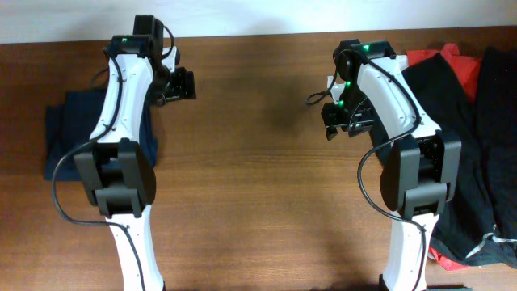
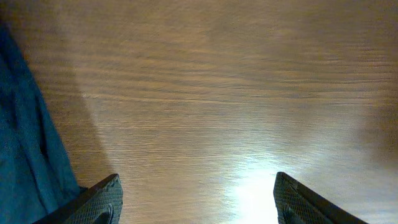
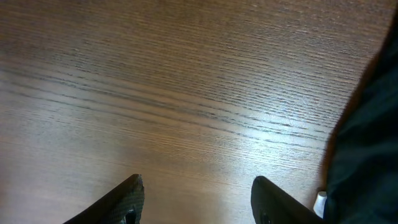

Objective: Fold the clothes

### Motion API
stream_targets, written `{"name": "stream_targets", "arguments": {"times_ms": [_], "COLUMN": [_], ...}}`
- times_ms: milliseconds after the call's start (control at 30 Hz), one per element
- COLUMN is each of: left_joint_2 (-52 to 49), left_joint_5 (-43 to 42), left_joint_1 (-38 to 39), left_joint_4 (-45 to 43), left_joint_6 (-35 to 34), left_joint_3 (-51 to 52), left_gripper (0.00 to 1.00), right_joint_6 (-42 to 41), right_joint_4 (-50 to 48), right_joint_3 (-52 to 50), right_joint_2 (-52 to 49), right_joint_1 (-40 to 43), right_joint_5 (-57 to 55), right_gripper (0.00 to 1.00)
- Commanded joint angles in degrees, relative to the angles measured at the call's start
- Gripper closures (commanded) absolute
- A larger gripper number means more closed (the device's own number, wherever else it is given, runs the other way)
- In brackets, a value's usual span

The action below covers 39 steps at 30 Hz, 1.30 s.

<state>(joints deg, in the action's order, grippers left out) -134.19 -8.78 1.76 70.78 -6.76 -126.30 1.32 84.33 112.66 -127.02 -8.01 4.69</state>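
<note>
Both arms are hovering over the desk (image 1: 258,170) right now. My left tool (image 2: 196,199) is spread wide, nothing between its fingers, just wood grain below. The navy shorts (image 1: 69,133) lie in a flat heap at the desk's left edge, partly under the left arm (image 1: 121,97), close beside that tool. My right tool (image 3: 196,198) is only partly open and gripping nothing. Off to its right sits a pile of black clothes (image 1: 485,145) with red cloth (image 1: 456,61) poking out. There's a small white bit (image 3: 319,202) at the pile's edge, maybe a tag, I can't tell.
</note>
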Motion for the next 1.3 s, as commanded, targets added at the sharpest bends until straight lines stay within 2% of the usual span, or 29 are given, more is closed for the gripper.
{"name": "stream_targets", "arguments": {"times_ms": [0, 133, 300, 533, 667, 767, 867, 1033, 1267], "left_joint_2": [-4.9, -7.2, -7.5, -7.5, -7.0, -5.5, -5.6, -5.6, -5.7], "left_joint_5": [2.8, 4.4, 21.7, 22.1, 21.4, 20.4, 20.4, 19.6, 17.5], "left_joint_1": [-3.0, -8.2, -16.3, -25.5, -23.8, -19.1, -18.4, -19.1, -23.3], "left_joint_4": [2.0, 3.3, 4.5, 4.8, 5.6, 4.0, -1.3, -9.6, -18.0], "left_joint_6": [-0.7, -0.7, -0.7, -0.5, 0.7, 2.6, 2.5, 2.6, 3.8], "left_joint_3": [1.5, 2.1, 2.1, 2.1, 2.1, 2.1, 2.8, 3.4, 3.4], "left_gripper": [0.23, 0.23, 0.23, 0.22, 0.22, 0.21, 0.21, 0.14, 0.13], "right_joint_6": [-0.3, -0.3, -0.3, -0.3, -0.3, -0.3, -0.3, -0.3, -1.0], "right_joint_4": [0.6, 0.6, 1.2, 1.9, 1.9, 2.5, 3.6, 5.5, 6.3], "right_joint_3": [1.0, 1.0, 1.0, 1.0, 1.0, 1.0, 1.0, 1.0, 1.0], "right_joint_2": [0.0, 0.0, 0.0, 0.0, 0.0, 0.0, 0.0, 0.0, 0.0], "right_joint_1": [0.3, 0.3, 0.3, 0.3, 0.3, 0.3, 0.3, 0.3, 0.3], "right_joint_5": [-0.8, -0.9, -0.9, -0.9, -0.9, -0.9, -0.9, -0.9, -0.9], "right_gripper": [0.41, 0.41, 0.41, 0.41, 0.4, 0.4, 0.4, 0.41, 0.41]}}
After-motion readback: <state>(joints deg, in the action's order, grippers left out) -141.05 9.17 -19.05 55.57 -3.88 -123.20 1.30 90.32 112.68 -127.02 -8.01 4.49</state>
